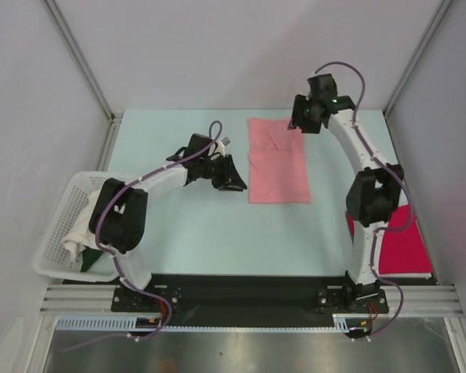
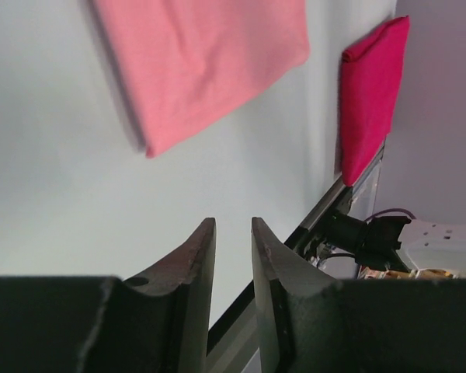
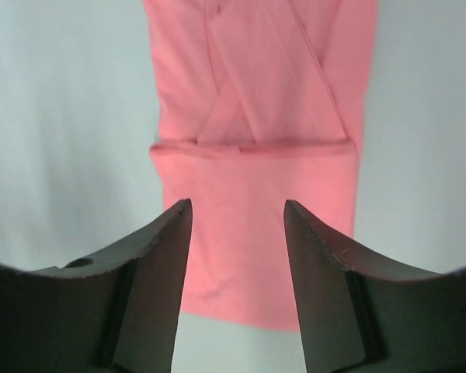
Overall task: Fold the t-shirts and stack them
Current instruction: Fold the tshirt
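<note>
A light salmon-pink t-shirt (image 1: 278,163) lies partly folded in the middle of the table, its near part doubled over and its sleeves crossed inward (image 3: 256,116). A deep magenta-red t-shirt (image 1: 400,245) lies folded at the right edge, partly hidden behind the right arm; the left wrist view shows it too (image 2: 369,93). My left gripper (image 1: 234,180) hovers just left of the pink shirt (image 2: 202,62), its jaws a narrow gap apart with nothing between them (image 2: 233,221). My right gripper (image 1: 299,120) hangs over the pink shirt's far edge, open and empty (image 3: 237,203).
A white lattice basket (image 1: 58,233) stands at the left table edge with white and green cloth in it, partly behind the left arm. Grey walls enclose the table on three sides. A black rail (image 1: 241,287) runs along the near edge.
</note>
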{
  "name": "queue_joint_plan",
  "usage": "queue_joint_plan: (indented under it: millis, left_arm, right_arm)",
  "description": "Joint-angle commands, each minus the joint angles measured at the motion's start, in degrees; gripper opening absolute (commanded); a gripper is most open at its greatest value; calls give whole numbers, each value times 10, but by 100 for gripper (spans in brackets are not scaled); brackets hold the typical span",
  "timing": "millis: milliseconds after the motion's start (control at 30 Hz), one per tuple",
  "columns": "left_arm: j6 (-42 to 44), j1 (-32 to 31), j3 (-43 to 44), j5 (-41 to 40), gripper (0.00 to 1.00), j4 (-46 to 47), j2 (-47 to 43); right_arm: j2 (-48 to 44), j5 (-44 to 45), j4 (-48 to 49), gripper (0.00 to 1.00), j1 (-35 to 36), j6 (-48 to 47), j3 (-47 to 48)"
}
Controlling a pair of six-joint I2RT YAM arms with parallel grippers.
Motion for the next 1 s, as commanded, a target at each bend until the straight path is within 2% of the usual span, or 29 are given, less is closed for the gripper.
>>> queue_joint_plan:
  millis: [0,100,133,200,300,467,567,633,833,967]
  left_arm:
    - [-17,-25,35,30,31,71,31]
    - [-70,-28,52,51,31,131,77]
    - [-79,-29,66,55,31,141,88]
    - [-90,-34,82,58,31,152,119]
    - [-96,-39,111,59,32,170,157]
    - [-111,-38,121,55,28,185,213]
    - [-108,-36,105,27,24,158,221]
    - [-89,-32,94,-3,24,108,221]
    - [-25,-23,59,-23,24,55,198]
    - [26,-15,62,-17,35,34,139]
  right_arm:
    - [-114,-126,47,56,-37,25,-167]
    - [-159,-245,112,46,-84,66,-302]
    - [-167,-264,132,39,-92,70,-334]
    - [-185,-313,158,34,-113,75,-413]
    - [-193,-354,211,19,-132,91,-487]
    - [-159,-392,234,4,-138,90,-531]
    - [-143,-370,230,3,-158,84,-553]
    - [-144,-351,224,2,-168,75,-566]
    - [-149,-307,199,2,-177,44,-605]
    - [-190,-279,180,3,-177,39,-591]
